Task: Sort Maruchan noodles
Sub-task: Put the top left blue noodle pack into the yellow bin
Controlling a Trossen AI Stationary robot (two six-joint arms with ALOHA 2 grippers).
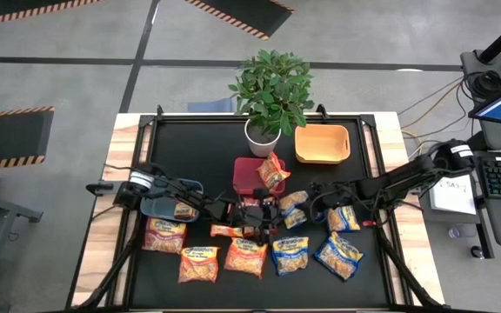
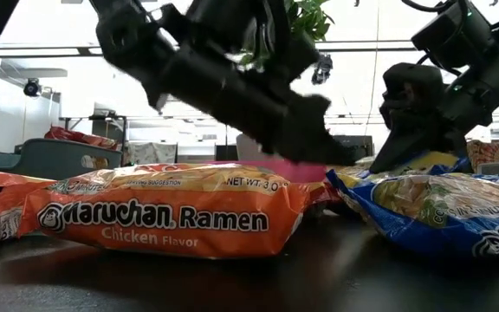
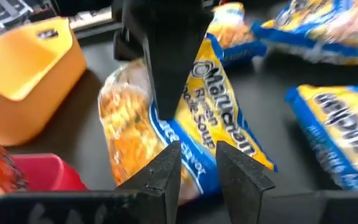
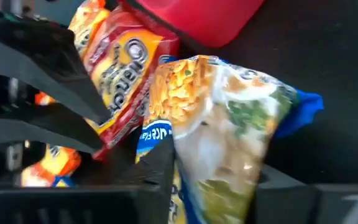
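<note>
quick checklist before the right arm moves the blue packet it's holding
1. Grip: ok. The blue packet sits between the fingers of the right pincer.
2. Packet lifted off the table: cannot tell.
3. Space around the grasp: not ok. The left pincer is right beside the same packet, and both arms crowd the table's middle.
4. Red bin: not ok for blue. An orange packet leans on its rim.
5. Orange bin: ok. Nothing shows inside it.
</note>
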